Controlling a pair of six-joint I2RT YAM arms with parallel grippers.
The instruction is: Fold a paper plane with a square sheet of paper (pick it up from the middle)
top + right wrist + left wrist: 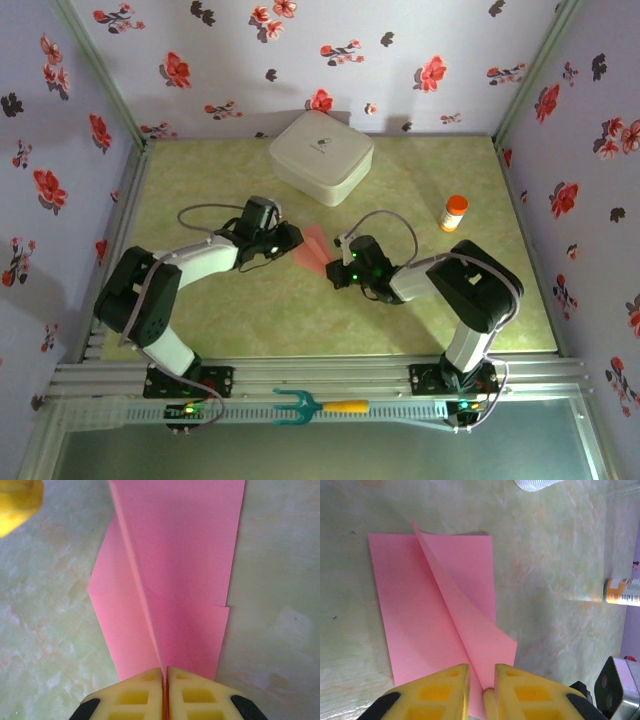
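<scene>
Viewing from top: pink paper sheet (312, 250) lies mid-table (250, 320), with open surface on its near side; white box (320, 155), closed, sits at the far edge.
Left wrist: left gripper (480, 685) stands narrowly apart astride the raised flap.
Right wrist: right gripper (164, 685) clamps the centre fold.

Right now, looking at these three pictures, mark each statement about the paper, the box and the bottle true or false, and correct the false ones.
1. The right gripper is shut on the pink paper. True.
2. The paper lies flat and unfolded. False: a diagonal fold crosses it.
3. The bottle stands on top of the white box. False: it stands on the table, to the box's right and apart from it.
4. The white box sits beyond the paper, toward the far wall. True.
</scene>
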